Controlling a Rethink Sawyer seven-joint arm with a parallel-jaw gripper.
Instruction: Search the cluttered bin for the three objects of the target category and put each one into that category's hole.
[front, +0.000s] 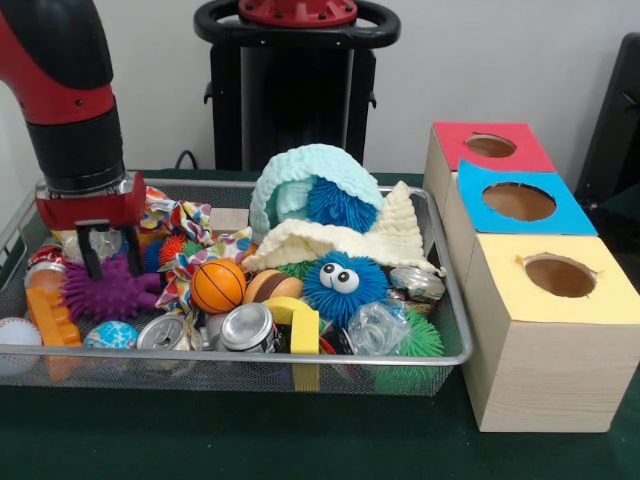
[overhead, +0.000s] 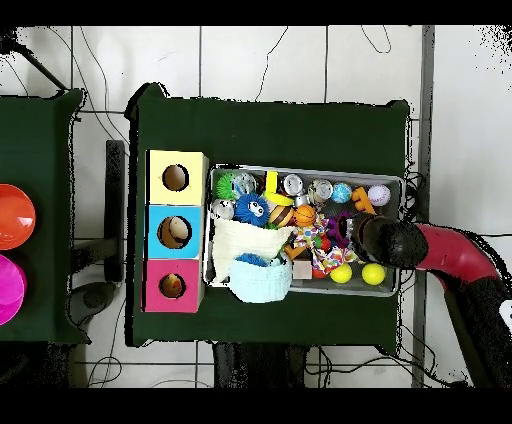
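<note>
The wire mesh bin (front: 300, 358) sits mid-table, full of toys; it also shows in the overhead view (overhead: 310, 172). A mint green waffle cloth (front: 300, 178) is draped over a blue spiky ball at the bin's back. A cream cloth (front: 402, 232) lies just in front of it. Overhead, the mint cloth (overhead: 262, 282) hangs over the rim and the cream cloth (overhead: 238, 240) lies beside it. The red-topped hole (front: 490, 146) (overhead: 172, 286) is on the farthest box. My gripper (front: 95, 255) (overhead: 385, 243) hangs over the bin's left end, just above a purple spiky ball (front: 108, 290), away from the cloths.
The blue-topped hole (front: 518, 201) and the yellow-topped hole (front: 560, 276) are on boxes right of the bin. The bin holds crushed cans (front: 247, 327), a small basketball (front: 217, 286), a blue googly-eyed ball (front: 343, 285) and a patterned rag (front: 190, 250). My pedestal (front: 295, 90) stands behind.
</note>
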